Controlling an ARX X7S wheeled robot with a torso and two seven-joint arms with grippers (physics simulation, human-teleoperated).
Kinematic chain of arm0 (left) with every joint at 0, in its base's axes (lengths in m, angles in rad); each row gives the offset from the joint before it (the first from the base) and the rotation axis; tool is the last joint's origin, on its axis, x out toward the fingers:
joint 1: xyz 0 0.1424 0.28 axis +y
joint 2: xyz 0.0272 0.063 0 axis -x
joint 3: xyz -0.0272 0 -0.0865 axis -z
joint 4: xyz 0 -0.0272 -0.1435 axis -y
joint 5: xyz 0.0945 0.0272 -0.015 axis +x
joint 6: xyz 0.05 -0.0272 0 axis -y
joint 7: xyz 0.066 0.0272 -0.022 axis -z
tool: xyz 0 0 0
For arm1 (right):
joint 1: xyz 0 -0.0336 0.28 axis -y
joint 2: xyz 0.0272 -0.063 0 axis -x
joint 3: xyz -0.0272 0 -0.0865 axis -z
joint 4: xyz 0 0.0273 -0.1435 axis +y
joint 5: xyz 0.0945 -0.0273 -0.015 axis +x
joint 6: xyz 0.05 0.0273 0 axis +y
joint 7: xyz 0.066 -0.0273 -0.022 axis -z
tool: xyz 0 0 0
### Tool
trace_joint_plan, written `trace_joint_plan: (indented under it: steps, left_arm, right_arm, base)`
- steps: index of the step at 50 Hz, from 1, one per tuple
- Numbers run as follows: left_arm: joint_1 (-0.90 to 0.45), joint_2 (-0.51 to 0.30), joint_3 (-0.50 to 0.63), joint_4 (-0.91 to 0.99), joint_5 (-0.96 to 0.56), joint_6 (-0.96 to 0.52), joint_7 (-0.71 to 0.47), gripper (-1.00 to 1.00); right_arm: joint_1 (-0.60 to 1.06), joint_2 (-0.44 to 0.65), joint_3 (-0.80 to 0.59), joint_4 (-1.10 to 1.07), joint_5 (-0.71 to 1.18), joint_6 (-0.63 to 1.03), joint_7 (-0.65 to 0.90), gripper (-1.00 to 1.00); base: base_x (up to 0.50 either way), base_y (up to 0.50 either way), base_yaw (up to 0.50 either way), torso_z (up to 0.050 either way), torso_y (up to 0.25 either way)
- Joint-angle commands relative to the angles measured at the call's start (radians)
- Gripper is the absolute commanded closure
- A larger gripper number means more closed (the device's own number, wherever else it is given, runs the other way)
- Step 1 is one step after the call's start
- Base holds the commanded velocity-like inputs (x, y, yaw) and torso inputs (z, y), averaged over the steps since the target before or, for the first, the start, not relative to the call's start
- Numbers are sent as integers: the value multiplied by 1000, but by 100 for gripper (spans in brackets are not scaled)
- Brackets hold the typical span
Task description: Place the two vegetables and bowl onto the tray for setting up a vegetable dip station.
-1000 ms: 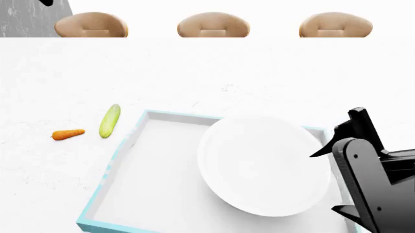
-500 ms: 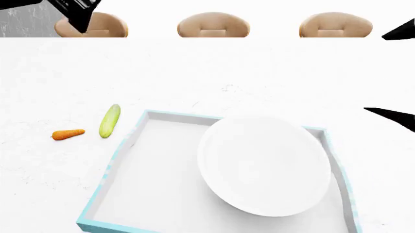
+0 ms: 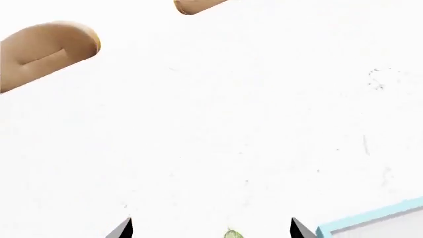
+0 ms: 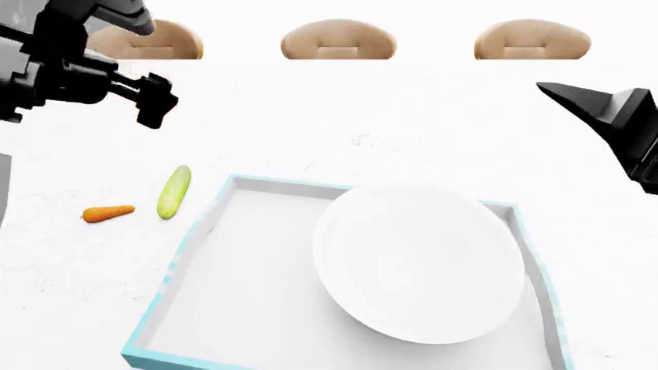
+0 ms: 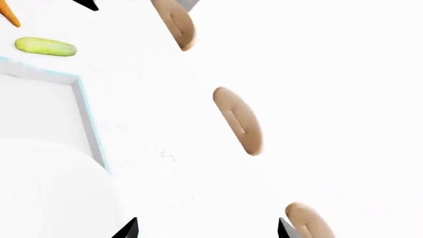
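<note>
- Bowl (image 4: 420,262) sits in tray (image 4: 196,254), lower centre; veg step in hand.
- Cucumber (image 4: 174,192) & carrot (image 4: 108,213) lie on white table (image 4: 340,116), mid-left, just outside tray.
- Left gripper (image 4: 154,100), upper left, jaws wide, empty; must drop onto cucumber.
- Right gripper (image 5: 206,229) open, empty.
- Tan chairs (image 4: 338,40) line top edge.

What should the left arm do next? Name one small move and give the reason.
Probably lower the left gripper toward the cucumber. The bowl already sits in the tray, while the cucumber and the carrot lie on the table outside it, and the gripper hangs open above them.
</note>
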Motion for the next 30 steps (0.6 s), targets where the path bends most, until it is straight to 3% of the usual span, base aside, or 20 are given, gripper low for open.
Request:
trace_joint_plan:
  steps: [1,16,30]
  left_arm:
    - [-27,106,0,-178,65,-106,-52,-100]
    - [31,126,9,-178,158,-131,6,-100]
    - [62,134,-57,-178,155,-144,-31,-100]
  right_arm:
    - [-83,8,24,7,-5,-51,59,-100]
    - [-100,42,16,-8,-22,-70,58,-100]
    - [-97,54,7,-22,-29,-60,54,-100]
  base:
    - [0,0,0,0,0]
    - [0,0,0,0,0]
    - [0,0,0,0,0]
